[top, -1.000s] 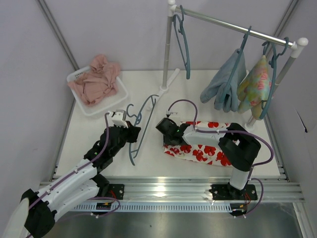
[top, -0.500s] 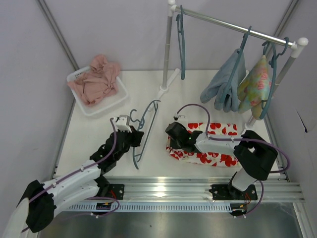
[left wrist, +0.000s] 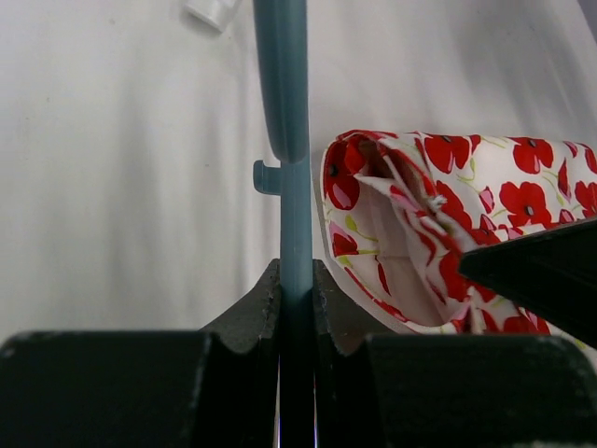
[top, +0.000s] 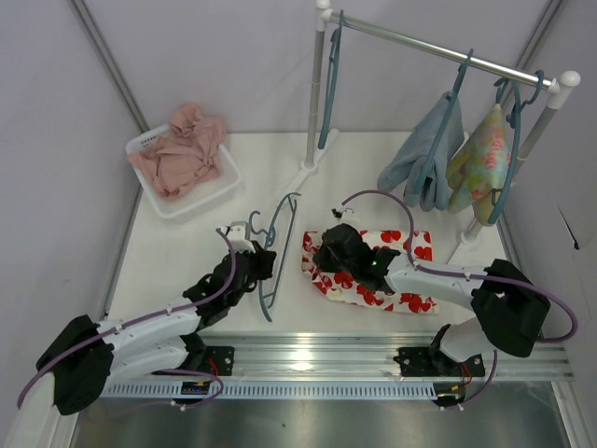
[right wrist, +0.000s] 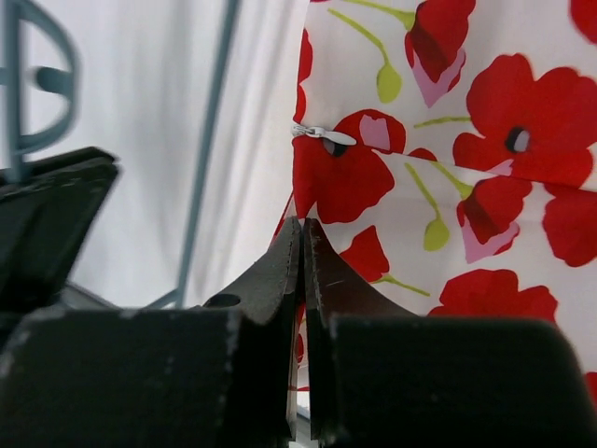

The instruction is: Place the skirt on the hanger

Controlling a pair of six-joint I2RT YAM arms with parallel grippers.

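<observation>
Right wrist: right claw [right wrist: 303, 233] pinches skirt [right wrist: 466, 140] edge.

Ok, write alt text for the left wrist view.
The left gripper clamps the teal hanger by its thin bar at bottom centre. Right of it, the red-flowered skirt lies on the white table, its open end toward the hanger.

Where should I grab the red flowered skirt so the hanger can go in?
Grip the skirt at its open edge, the end facing the hanger. Come from above and pinch only the top layer: it lies flat and that mouth gapes towards the hanger, so lifting one layer should probably let a hanger arm in.
</observation>
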